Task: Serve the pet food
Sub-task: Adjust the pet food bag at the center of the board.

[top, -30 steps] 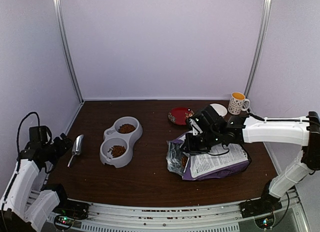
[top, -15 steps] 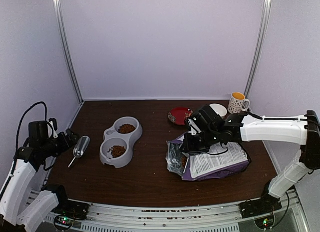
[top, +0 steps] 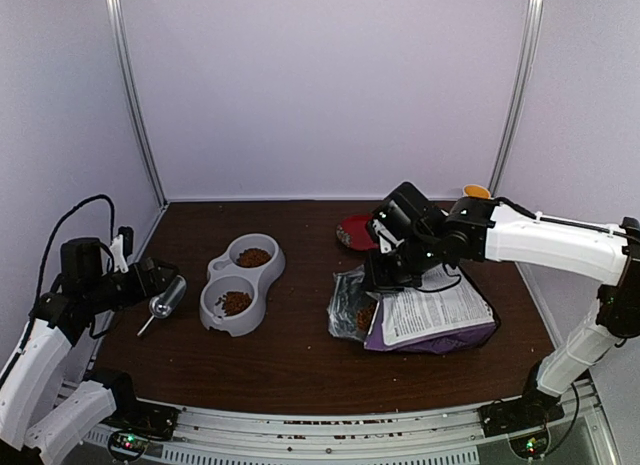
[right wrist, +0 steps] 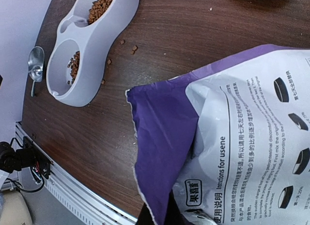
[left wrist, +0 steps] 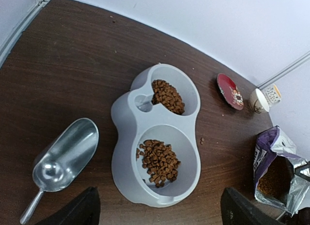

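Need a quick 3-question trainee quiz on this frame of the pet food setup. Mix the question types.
1. True or false: both compartments of the grey double bowl hold kibble.
2. Where does the metal scoop lie? A) in the mug B) on the table, left of the bowl in the top view C) on the red plate
3. What are the jaws of the right arm shut on?
Key: 1 true; 2 B; 3 the edge of the purple pet food bag.
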